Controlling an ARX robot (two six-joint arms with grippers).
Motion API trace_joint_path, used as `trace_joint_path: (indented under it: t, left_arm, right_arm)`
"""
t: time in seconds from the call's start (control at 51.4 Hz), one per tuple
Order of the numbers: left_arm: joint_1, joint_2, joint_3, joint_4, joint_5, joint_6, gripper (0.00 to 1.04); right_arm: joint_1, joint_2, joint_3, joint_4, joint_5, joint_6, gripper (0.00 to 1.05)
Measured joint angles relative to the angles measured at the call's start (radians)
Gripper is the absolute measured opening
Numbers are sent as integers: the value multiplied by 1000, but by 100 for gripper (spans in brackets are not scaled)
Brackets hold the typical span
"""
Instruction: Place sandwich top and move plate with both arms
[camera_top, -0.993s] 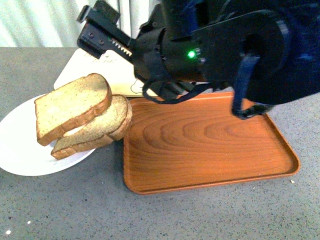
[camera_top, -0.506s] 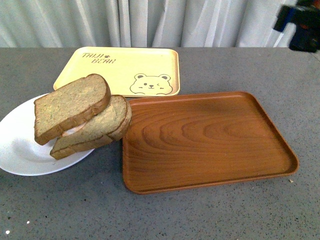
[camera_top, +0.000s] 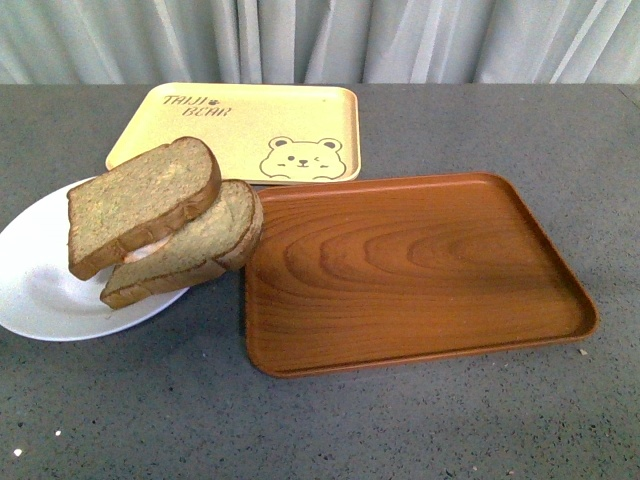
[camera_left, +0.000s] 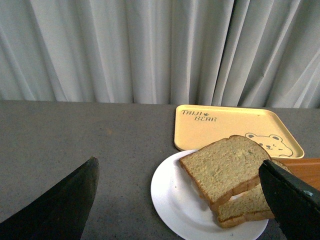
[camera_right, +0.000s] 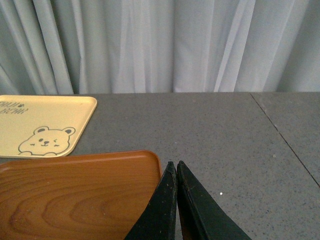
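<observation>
The sandwich top (camera_top: 143, 204), a plain brown bread slice, lies tilted on a lower slice (camera_top: 190, 250) on the white plate (camera_top: 40, 290) at the left of the front view. It also shows in the left wrist view (camera_left: 225, 167) on the plate (camera_left: 172, 197). My left gripper (camera_left: 182, 200) is open, its fingers (camera_left: 65, 205) wide apart, back from the plate. My right gripper (camera_right: 175, 167) is shut and empty to the right of the brown wooden tray (camera_right: 75, 195). Neither arm shows in the front view.
The brown wood-grain tray (camera_top: 410, 270) lies right of the plate, its rim close to the bread. A pale yellow bear-print tray (camera_top: 240, 130) lies behind both. Grey tabletop (camera_top: 350, 430) runs to a white curtain (camera_top: 320, 40) at the back.
The black arm that filled the upper front view a second ago has pulled away up and to the right, out of view. The bread stack and plate stay in place.
</observation>
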Motion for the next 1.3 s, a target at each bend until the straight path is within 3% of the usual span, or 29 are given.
trace_joint_path:
  t: [0.37,0.448,0.526,1.304]
  left_arm:
    - [0,0,0,0,0,0,96]
    - [0,0,0,0,0,0,96]
    - [0,0,0,0,0,0,96]
    - [0,0,0,0,0,0,96]
  right_arm:
    - [-86,-319,-81,-229,-85,-1,2]
    - [-138,-377,-89,-281,-163,-2,2]
    - [-171,-434,-90,-327,-168,-1,2]
    - [-177,-836,-91,-699,-174,-2,2]
